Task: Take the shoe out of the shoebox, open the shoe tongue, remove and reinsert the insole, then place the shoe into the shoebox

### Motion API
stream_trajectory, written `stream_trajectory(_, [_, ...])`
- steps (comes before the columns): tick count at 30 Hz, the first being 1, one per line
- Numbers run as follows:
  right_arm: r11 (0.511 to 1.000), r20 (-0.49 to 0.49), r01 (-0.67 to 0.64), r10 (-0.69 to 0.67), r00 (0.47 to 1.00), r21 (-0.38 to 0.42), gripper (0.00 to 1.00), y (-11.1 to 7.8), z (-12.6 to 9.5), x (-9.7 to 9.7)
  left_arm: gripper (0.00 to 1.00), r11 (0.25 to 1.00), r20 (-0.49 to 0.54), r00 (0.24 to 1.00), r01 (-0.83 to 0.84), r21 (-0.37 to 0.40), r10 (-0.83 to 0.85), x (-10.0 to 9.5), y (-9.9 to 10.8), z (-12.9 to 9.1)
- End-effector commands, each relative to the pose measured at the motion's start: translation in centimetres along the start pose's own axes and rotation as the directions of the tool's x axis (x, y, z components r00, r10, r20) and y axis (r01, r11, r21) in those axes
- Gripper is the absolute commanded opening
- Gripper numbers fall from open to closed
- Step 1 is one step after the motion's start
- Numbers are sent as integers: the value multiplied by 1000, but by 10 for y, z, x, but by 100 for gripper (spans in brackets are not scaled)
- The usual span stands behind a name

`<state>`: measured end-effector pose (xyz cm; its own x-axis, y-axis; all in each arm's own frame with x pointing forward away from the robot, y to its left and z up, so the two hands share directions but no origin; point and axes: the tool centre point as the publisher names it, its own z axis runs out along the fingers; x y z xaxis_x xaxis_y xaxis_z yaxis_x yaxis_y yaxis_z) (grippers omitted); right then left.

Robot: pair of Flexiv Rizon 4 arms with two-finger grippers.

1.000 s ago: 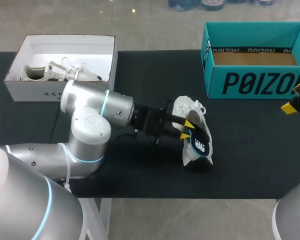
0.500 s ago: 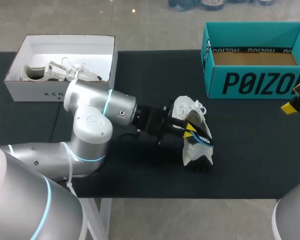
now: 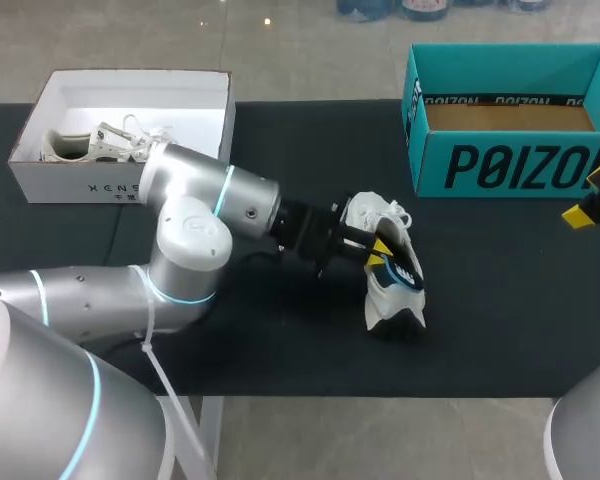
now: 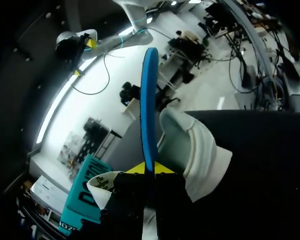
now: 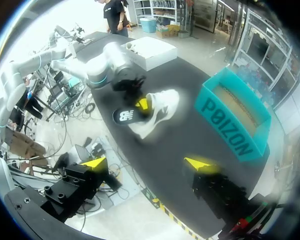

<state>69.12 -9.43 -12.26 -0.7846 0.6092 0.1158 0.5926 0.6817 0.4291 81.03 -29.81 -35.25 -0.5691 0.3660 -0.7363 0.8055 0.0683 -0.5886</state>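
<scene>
A white shoe (image 3: 380, 250) lies on the black table (image 3: 280, 150) near the middle. My left gripper (image 3: 383, 258) is shut on a blue-and-black insole (image 3: 404, 272), held at the shoe's opening. In the left wrist view the insole (image 4: 149, 100) stands edge-on between the yellow tips of the left gripper (image 4: 150, 169), with the white shoe (image 4: 192, 147) just beside it. My right gripper (image 3: 592, 193) hangs open at the far right, away from the shoe. In the right wrist view, the right gripper (image 5: 147, 164) is wide open, well away from the shoe (image 5: 160, 111) and insole (image 5: 125, 116).
A teal shoebox (image 3: 510, 165) stands open at the back right and shows brown cardboard inside; the same teal shoebox (image 5: 235, 120) is in the right wrist view. A white box (image 3: 80, 180) with another white shoe (image 3: 120, 145) in it sits at the back left.
My left gripper has shut on the insole. The insole, still at the shoe's opening, has turned a little. The right arm stayed still.
</scene>
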Motion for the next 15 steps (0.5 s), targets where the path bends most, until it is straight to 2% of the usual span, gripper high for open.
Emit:
stream_trajectory(1, [1000,-2,-2,2,1000,6,100,2,1,-2,0,1000,-26,1000,-2,-12,1,-4,11,-2])
stream_trajectory(10, [1000,-2,-2,2,1000,6,100,2,1,-2,0,1000,-43,999,16,-25,-17,5,15,4])
stream_trajectory(11, [1000,-2,-2,2,1000,6,100,2,1,-2,16,999,-41,999,19,-27,-20,4,13,5])
stream_trajectory(12, [1000,-2,-2,2,1000,6,100,2,1,-2,39,999,-41,999,20,-28,-21,4,11,5])
stream_trajectory(13, [1000,-2,-2,2,1000,6,100,2,1,-2,80,999,-40,999,21,-28,-22,4,10,4])
stream_trajectory(15, [1000,-2,-2,2,1000,6,100,2,1,-2,90,999,-36,999,24,-32,-25,4,7,2])
